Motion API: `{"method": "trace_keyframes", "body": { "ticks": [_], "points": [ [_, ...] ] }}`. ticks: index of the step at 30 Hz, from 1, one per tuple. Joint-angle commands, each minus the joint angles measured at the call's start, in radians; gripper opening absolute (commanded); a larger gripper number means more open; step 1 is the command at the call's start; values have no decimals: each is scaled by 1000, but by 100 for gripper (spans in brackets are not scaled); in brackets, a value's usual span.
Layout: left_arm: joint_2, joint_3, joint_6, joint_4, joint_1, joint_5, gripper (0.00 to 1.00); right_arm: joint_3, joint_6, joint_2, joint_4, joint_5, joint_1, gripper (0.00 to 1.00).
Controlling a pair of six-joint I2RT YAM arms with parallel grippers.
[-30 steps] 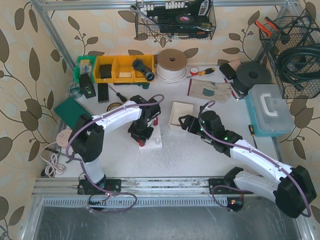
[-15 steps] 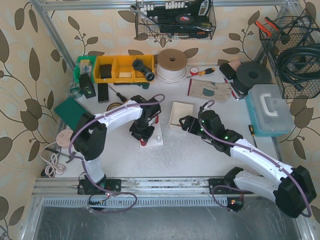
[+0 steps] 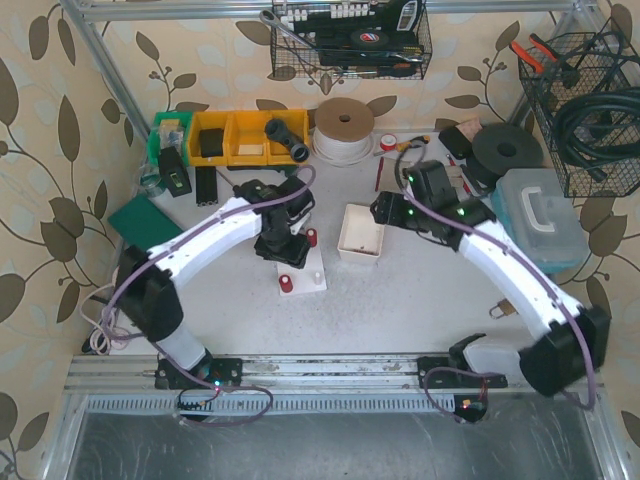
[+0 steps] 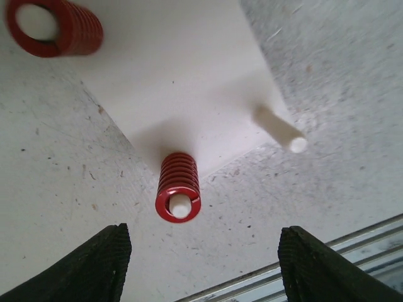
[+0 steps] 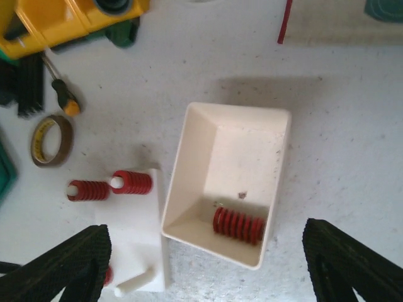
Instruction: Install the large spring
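The left end effector [image 4: 203, 251] has lifted off the white plate [image 4: 189, 63], wide open and empty, leaving a red spring [image 4: 178, 173] on its peg [image 4: 179, 205], low in the frame. Farther back, the right end effector [image 5: 204, 251] has swung over the white tray [image 5: 189, 157], also open and empty. The loose spring [image 5: 238, 225] inside is likely the big one.

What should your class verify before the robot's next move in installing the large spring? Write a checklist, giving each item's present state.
1. The loose spring lies free in the tray: ok.
2. The right fingers are open above the tray: ok.
3. The bare peg on the base plate is unoccupied: ok.
4. The left fingers are open and hold nothing: ok.
5. The loose spring is the large one: cannot tell.
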Motion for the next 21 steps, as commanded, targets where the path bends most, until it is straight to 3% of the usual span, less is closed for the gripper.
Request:
{"method": "trace_keyframes", "body": {
  "ticks": [1,9,12,14,21],
  "points": [
    [-165,16,-41,30,10,-16,68,180,-238,202,-294,-21,-20,80],
    [-621,-446,-174,558,18,-123,72,357,-393,468,-386,33,-37,80],
    [-717,-599,-210,740,24,-158,78,443,-428,558,-395,38,-42,82],
    [-727,-636,-258,763,36,-208,97,506,-454,620,-416,52,-43,83],
    [-636,-611,-243,771,90,-116,98,648,-519,775,-488,104,-50,91]
  ]
}}
